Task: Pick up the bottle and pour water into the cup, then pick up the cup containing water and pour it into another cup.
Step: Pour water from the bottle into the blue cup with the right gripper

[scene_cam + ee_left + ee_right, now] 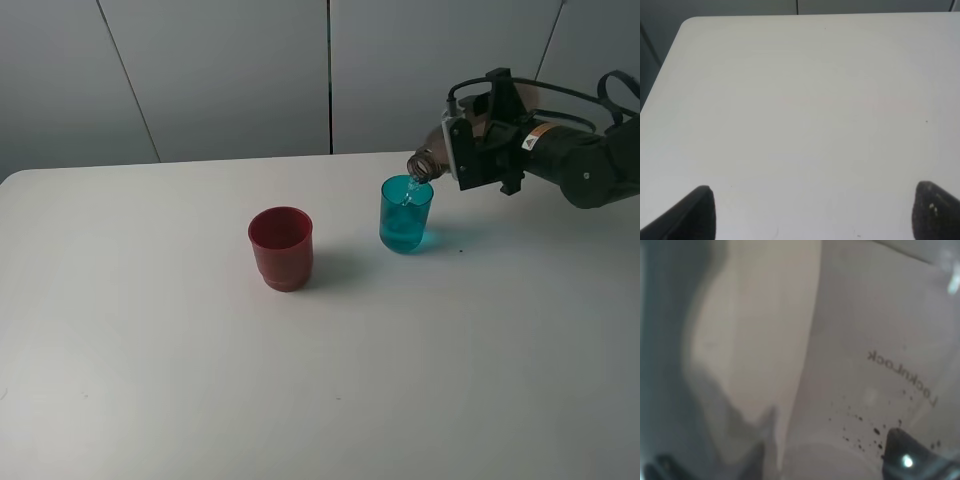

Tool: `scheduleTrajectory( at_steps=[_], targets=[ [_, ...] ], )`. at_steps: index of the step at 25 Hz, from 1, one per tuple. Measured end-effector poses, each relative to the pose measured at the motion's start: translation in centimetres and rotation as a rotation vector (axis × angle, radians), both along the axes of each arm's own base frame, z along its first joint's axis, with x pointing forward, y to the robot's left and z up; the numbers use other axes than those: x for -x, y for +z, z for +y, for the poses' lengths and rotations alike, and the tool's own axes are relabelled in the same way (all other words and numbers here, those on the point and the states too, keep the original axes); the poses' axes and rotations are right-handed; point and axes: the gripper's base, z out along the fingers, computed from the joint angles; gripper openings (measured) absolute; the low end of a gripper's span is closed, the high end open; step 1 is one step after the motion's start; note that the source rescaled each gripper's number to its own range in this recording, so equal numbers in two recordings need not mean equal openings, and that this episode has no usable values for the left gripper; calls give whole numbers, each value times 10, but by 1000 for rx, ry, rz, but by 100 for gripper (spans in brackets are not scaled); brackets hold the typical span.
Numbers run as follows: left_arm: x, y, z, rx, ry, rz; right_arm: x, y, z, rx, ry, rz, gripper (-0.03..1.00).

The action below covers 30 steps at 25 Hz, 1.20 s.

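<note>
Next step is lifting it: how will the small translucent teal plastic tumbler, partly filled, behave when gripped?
The translucent teal plastic tumbler probably flexes if squeezed. Its smooth tapered sides look slippery. The water inside likely steadies it, but may slosh.

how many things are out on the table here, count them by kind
cups: 2, the teal cup and the dark red cup
bottles: 1, the bottle, tipped with its mouth over the teal cup
total: 3
</note>
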Motion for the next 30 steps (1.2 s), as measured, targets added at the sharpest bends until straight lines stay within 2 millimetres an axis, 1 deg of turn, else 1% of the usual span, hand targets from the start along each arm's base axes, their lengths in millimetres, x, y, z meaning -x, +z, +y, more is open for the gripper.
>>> scheduleTrajectory(
  at_steps=[22,24,30],
  targets=[
    [0,0,0,-2,-1,0,-1,2,0,85,30,-43,2],
    [0,0,0,-4,-2,0,-1,5,0,88,31,-49,2],
    [0,0,0,-5,-3,0,-2,19,1,92,36,-91,2]
  ],
)
